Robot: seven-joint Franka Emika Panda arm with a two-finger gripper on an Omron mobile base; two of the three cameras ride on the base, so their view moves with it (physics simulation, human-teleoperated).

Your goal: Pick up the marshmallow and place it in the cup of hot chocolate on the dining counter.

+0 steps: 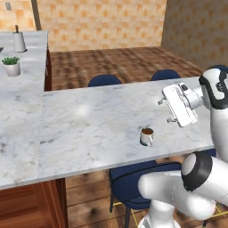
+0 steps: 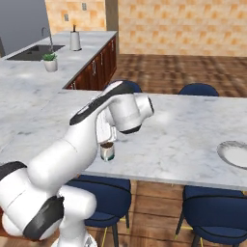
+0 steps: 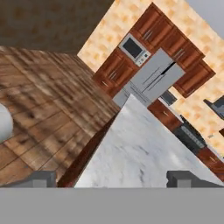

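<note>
My gripper [image 3: 111, 178] stood wide open and empty, above and beside the cup of hot chocolate [image 1: 146, 136].

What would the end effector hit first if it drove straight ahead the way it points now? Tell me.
Judging from the hand view, the open end effector points low along the dining counter, with nothing standing in its path. It would probably graze the bare marble first; depth is unclear.
</note>
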